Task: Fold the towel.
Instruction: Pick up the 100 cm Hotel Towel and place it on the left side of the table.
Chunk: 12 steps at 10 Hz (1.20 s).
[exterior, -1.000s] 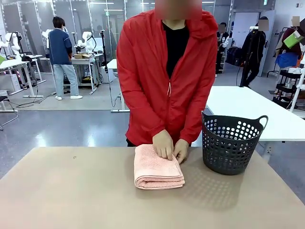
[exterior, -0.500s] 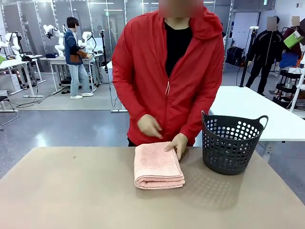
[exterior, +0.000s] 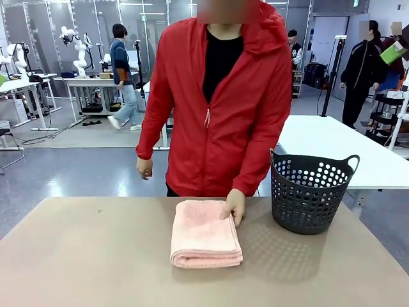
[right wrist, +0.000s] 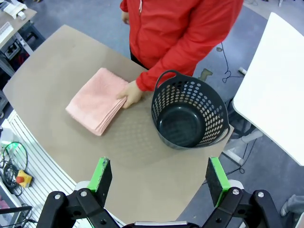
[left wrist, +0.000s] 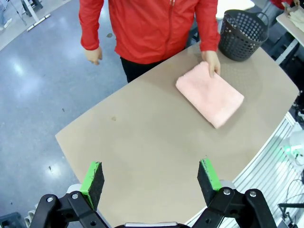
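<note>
Well apart from both wide-open, empty grippers, the folded towel point(exterior: 206, 233) lies tabletop-centre.

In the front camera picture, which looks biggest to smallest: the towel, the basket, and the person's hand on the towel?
1. Basket
2. Towel, not far behind; it lies nearer the camera, so the order is unsure
3. Hand, clearly smallest

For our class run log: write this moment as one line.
towel: folded, on table | hand: on towel | basket: empty | left pincer: open | right pincer: open
</note>
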{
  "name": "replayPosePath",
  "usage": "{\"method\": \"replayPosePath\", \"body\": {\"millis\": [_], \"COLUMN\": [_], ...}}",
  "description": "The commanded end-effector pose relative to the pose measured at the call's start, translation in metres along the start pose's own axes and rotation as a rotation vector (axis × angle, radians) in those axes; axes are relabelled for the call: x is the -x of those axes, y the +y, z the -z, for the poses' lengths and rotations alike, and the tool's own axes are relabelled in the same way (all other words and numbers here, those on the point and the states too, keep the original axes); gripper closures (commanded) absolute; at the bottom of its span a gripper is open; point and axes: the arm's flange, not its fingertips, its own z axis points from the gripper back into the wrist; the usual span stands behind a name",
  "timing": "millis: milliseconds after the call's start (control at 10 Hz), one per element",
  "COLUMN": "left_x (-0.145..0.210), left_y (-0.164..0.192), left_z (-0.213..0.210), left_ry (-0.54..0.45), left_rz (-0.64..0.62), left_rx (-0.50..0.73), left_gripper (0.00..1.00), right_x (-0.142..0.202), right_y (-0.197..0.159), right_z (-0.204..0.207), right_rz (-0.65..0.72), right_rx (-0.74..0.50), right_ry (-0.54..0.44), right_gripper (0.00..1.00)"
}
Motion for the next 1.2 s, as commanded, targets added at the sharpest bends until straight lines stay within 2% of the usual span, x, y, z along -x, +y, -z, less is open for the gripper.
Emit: {"method": "replayPosePath", "body": {"millis": [0,1100], "left_x": [-0.0014,-0.0014], "left_y": [-0.0013,-0.0013], "left_z": [-0.0035,-0.0035], "left_ry": [0.013,0.013], "left_rz": [0.0,0.0], "left_rx": [0.004,0.004], "left_gripper": [0.0,0.0], "right_x": [0.001,0.001], "right_y": [0.0006,0.0006], "right_z": [-0.0015,-0.0015], "right_rz": [-0.003,-0.003], "right_rx": [-0.008,-0.008], "right_ry": [-0.001,-0.001], "right_gripper": [0.0,0.0]}}
